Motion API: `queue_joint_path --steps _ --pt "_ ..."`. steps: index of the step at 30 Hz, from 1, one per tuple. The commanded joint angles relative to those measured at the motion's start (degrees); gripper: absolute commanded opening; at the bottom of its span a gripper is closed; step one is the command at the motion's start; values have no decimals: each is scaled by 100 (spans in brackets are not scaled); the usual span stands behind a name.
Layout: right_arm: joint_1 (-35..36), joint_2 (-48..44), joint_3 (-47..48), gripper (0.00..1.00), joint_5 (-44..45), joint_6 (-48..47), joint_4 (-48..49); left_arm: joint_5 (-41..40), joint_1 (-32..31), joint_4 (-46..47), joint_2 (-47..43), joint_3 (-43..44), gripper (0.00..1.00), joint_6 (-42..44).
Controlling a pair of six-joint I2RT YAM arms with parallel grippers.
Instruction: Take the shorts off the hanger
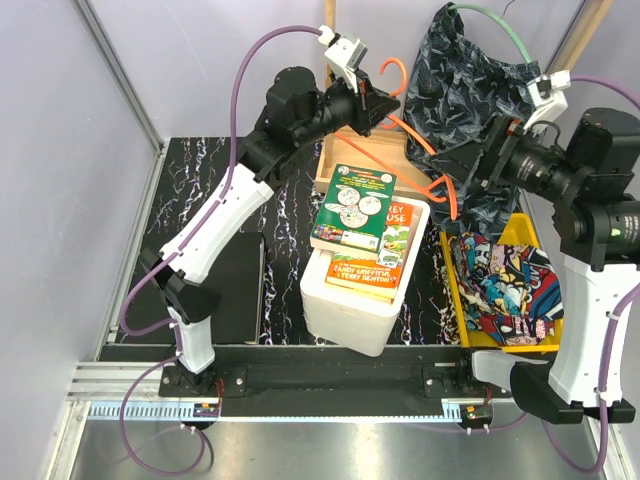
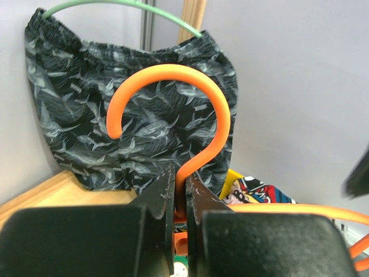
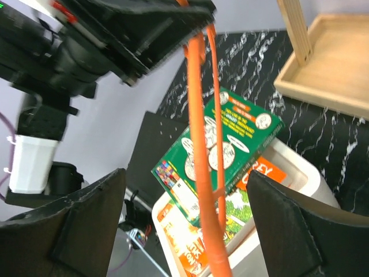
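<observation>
My left gripper (image 1: 385,103) is shut on the neck of a bare orange hanger (image 1: 420,140); its hook (image 2: 173,98) rises above the fingers (image 2: 164,196) in the left wrist view. My right gripper (image 1: 468,170) is open, its fingers on either side of the hanger's lower end (image 3: 204,173) without touching it. The black-navy patterned shorts (image 1: 470,70) hang on a green hanger (image 1: 490,20) at the back right, also in the left wrist view (image 2: 86,109). The comic-print shorts (image 1: 495,285) lie in a yellow bin (image 1: 452,280).
A white box (image 1: 365,310) holds a green book (image 1: 355,205) and an orange book (image 1: 350,272) mid-table. A wooden tray (image 1: 365,150) with upright posts stands behind it. A black pad (image 1: 230,290) lies at the left.
</observation>
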Motion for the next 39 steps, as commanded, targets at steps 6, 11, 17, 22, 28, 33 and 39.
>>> queue_joint_path --steps 6,11,17,22,28,33,39 --pt "885 -94 -651 67 536 -119 58 -178 -80 527 57 400 0 -528" --pt "1026 -182 -775 36 939 -66 260 -205 -124 606 49 497 0 -827" --pt "1017 -261 -591 0 1581 -163 374 -433 -124 493 -170 366 48 -1039" --pt "1026 -165 -345 0 2346 -136 419 -784 -10 378 -908 -256 86 -776" --pt "1026 503 296 0 2988 -224 462 -1136 210 141 -2068 -1259 91 -415" --pt "1026 1460 1376 0 3471 -452 489 -1251 227 9 -3386 -2750 91 -178" --pt "1026 2682 2914 0 3630 -620 384 -1602 228 -623 -4713 -4035 91 25"
